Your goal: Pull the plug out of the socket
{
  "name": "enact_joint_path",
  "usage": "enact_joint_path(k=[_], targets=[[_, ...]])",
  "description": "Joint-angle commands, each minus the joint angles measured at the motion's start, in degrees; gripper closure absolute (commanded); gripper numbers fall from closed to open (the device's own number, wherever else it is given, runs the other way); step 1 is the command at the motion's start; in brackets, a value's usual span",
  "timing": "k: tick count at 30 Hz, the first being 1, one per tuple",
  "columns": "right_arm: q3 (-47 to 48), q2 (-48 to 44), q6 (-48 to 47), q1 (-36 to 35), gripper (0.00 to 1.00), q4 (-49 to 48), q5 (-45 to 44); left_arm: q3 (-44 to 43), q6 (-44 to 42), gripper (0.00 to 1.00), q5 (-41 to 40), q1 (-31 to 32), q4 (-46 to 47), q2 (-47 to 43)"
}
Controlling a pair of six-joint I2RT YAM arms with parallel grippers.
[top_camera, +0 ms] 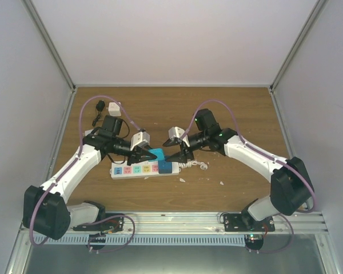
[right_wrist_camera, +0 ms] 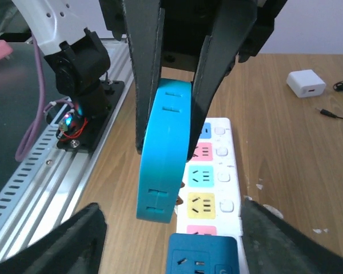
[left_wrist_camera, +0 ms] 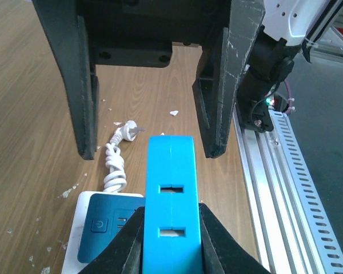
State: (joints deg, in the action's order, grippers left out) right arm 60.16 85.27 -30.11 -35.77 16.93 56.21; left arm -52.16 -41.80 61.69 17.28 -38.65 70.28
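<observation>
The socket (top_camera: 138,169) is a long white power strip with coloured outlet squares and a dark blue end block (top_camera: 167,167); its coiled white cord (top_camera: 193,165) trails right. My left gripper (top_camera: 144,154) is shut on a bright blue plug (top_camera: 158,154), which it holds tilted high above the strip. In the left wrist view the plug (left_wrist_camera: 171,188) sits clamped between my fingers (left_wrist_camera: 226,245), above the strip (left_wrist_camera: 103,225). My right gripper (top_camera: 180,154) is open and empty, facing the plug (right_wrist_camera: 163,154) from the right, over the strip (right_wrist_camera: 220,171).
A white charger (top_camera: 114,107) and a black plug (top_camera: 101,105) with its cable lie at the back left; the charger also shows in the right wrist view (right_wrist_camera: 306,83). Small white scraps (top_camera: 221,183) dot the wooden table. A metal rail (top_camera: 177,220) runs along the near edge.
</observation>
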Motion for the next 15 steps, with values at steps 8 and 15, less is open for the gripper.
enact_joint_path(k=[8, 15], targets=[[1.6, 1.8, 7.7, -1.9, 0.54, 0.4, 4.8, 2.2, 1.3, 0.79, 1.3, 0.4, 4.4, -1.5], [1.3, 2.9, 9.3, -3.7, 0.61, -1.7, 2.8, 2.4, 1.8, 0.79, 1.0, 0.4, 4.9, -1.1]])
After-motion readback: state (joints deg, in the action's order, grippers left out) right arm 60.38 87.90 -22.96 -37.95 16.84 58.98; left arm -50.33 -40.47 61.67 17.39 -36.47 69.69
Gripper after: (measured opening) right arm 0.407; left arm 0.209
